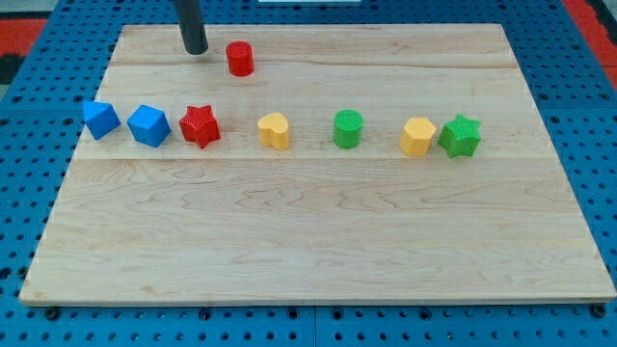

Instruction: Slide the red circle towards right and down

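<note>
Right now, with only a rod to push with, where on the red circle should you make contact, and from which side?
Not a grip, a push. Contact the red circle on its upper-left side wall, so the push runs toward the view's right and bottom. It stands upright and round, so an off-centre push may let it roll aside. My tip sits just to its left, apart from it, so it probably needs to close in a little first.

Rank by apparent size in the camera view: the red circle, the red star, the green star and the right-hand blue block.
1. Right-hand blue block and green star: look alike, not ranked.
2. Red star, slightly smaller.
3. Red circle, smallest, though it sits farther up the board, so unsure.
</note>
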Robot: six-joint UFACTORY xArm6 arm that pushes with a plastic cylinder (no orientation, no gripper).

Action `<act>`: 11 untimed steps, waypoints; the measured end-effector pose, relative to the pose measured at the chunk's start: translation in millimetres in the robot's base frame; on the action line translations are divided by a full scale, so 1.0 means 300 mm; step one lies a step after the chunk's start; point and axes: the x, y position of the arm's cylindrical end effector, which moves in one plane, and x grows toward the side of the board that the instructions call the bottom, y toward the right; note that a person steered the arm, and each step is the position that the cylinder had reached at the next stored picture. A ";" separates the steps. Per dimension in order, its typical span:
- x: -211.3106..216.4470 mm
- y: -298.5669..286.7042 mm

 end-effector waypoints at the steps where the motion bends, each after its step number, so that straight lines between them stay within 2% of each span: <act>1: 0.059 0.125; 2: -0.004 0.117; 3: 0.025 0.223; 4: 0.178 0.200; 5: 0.152 0.137; 7: 0.055 0.244; 8: 0.096 0.322; 9: 0.185 0.245; 11: 0.202 0.228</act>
